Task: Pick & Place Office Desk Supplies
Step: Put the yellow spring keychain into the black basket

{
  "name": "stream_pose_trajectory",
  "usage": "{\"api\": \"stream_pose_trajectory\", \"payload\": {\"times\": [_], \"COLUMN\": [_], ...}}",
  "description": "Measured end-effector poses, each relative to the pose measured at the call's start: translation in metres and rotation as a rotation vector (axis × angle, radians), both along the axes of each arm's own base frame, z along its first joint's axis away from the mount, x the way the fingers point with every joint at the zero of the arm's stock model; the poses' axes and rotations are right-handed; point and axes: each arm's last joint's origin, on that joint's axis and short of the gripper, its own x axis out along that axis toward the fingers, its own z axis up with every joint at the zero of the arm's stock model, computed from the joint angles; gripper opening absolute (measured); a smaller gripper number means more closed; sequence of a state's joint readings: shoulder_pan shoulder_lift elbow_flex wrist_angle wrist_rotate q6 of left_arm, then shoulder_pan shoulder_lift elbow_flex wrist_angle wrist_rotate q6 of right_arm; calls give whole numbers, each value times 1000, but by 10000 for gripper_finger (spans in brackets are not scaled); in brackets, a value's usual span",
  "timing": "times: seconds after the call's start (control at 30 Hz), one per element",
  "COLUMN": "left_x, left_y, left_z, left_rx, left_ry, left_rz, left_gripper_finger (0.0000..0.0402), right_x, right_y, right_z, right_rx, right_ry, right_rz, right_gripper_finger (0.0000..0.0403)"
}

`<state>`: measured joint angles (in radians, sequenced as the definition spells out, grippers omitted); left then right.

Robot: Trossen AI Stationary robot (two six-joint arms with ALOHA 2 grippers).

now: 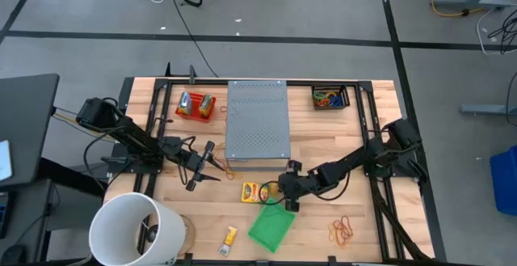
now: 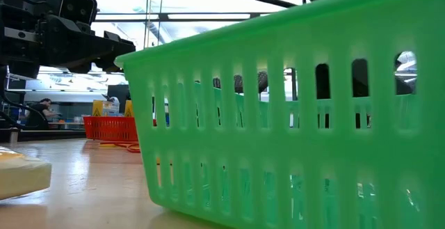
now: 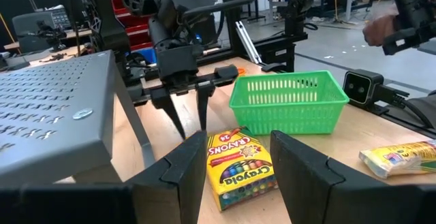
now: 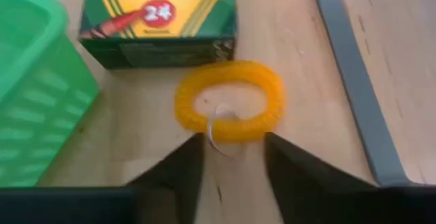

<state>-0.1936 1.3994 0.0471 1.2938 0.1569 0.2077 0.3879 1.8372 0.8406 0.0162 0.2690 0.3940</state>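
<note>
My right gripper (image 4: 231, 157) hangs low over the table (image 4: 300, 54), its fingers (image 4: 178, 166) a little apart and holding nothing. Just in front of them lies a yellow coil band (image 4: 228, 101) with a small metal ring on it. The band is directly beside the crayon box (image 4: 160, 20), which is yellow and green and printed "24". The green basket (image 4: 34, 94) stands next to the box. My left gripper (image 3: 238, 159) faces the box from the other side, fingers partly open and empty.
</note>
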Motion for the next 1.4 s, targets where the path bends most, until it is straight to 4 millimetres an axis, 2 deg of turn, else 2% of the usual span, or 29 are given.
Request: {"api": "stream_pose_trajectory", "payload": {"times": [0.13,0.2,0.4,1.07,1.23,1.4], "left_x": [0,0,0,0,0,0], "left_y": [0,0,0,0,0,0], "left_z": [0,0,0,0,0,0], "left_rx": [0,0,0,-4,-8,-12], "left_ry": [0,0,1,5,7,9], "left_rz": [3,3,3,3,3,3], "left_gripper_finger": [168,168,168,168,168,168], "right_x": [0,-2,-10,-37,-34,-26], "right_y": [5,11,23,59,64,66], "right_z": [-1,0,5,66,84,95], "right_rx": [-27,-77,-145,-279,-289,-211], "right_ry": [-18,-39,-73,-439,-556,-635], "right_rz": [15,38,36,-136,-108,0], "right_gripper_finger": [32,12,3,1,0,0]}}
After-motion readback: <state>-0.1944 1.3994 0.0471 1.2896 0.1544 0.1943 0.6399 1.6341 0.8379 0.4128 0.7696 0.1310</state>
